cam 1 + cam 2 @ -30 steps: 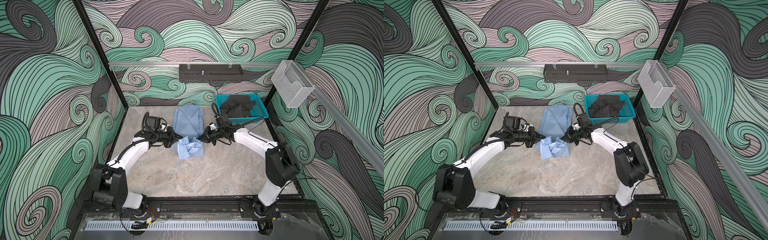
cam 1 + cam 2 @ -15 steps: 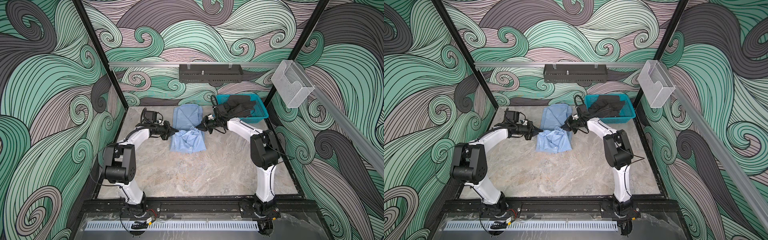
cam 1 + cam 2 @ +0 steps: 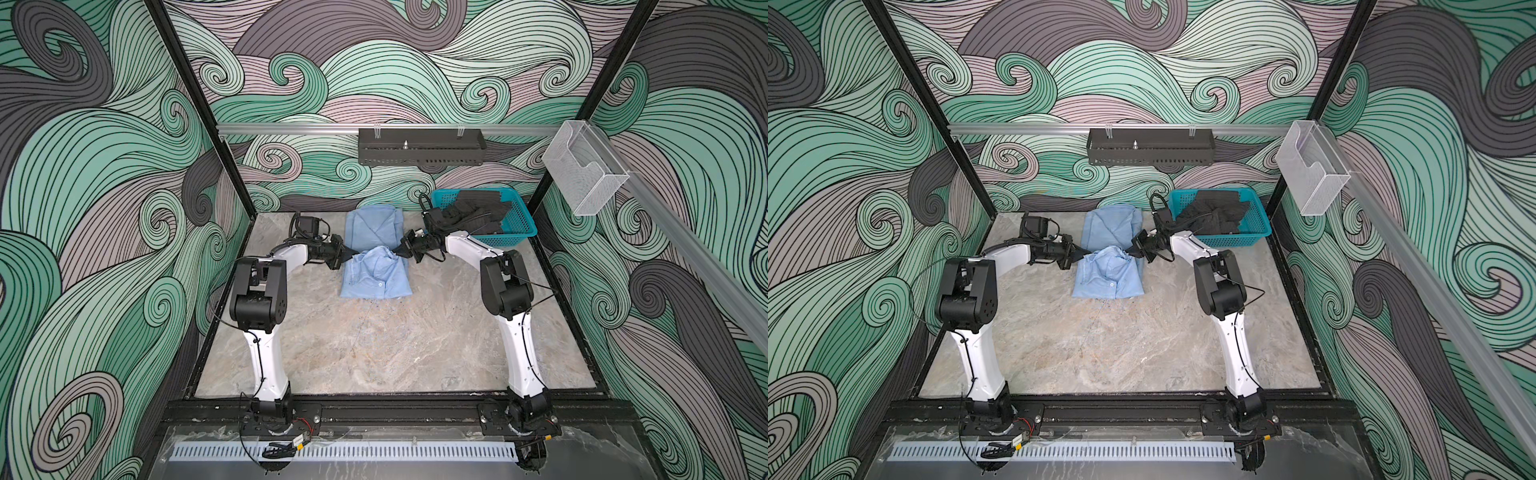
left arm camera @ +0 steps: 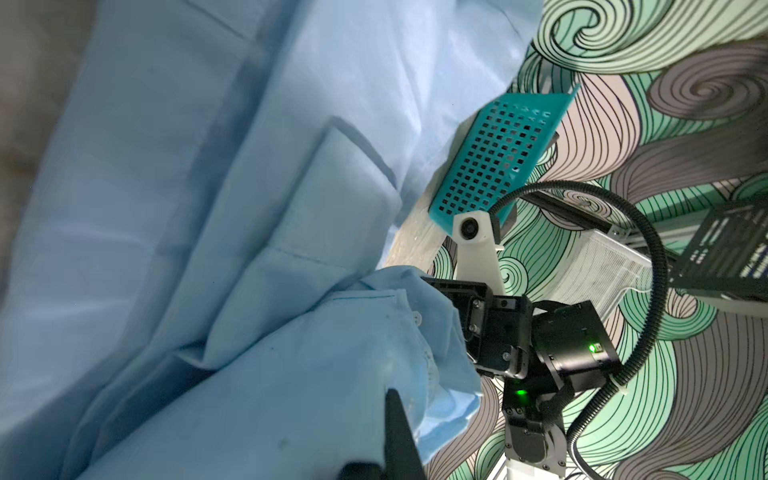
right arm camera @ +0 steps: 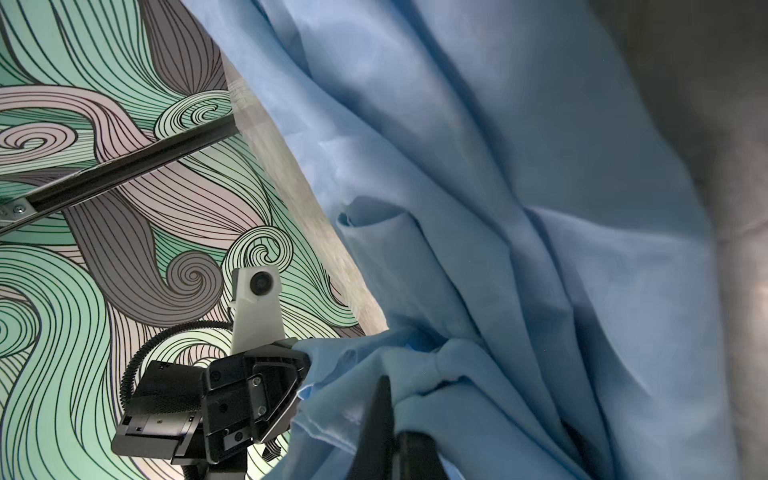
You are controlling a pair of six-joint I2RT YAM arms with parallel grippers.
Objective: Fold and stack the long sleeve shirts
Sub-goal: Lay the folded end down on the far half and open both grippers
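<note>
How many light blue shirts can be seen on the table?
1 shirt. Its far part lies folded at the back, beside the teal basket. Its near end is being folded over, the corners pinched by the left gripper and right gripper. Others may hide under the basket's dark clothes.

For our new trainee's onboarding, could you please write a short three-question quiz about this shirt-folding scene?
1. True or false: the teal basket is empty.
2. Multiple choice: the left gripper and right gripper are both shut on: A) the light blue shirt; B) the basket; C) nothing.
3. How many light blue shirts are on the table?
Key:
1. False: it holds dark clothing.
2. A: they hold it at its near end, being folded over, one on each side.
3. One: the near and far parts are the same light blue shirt, being folded over.
</note>
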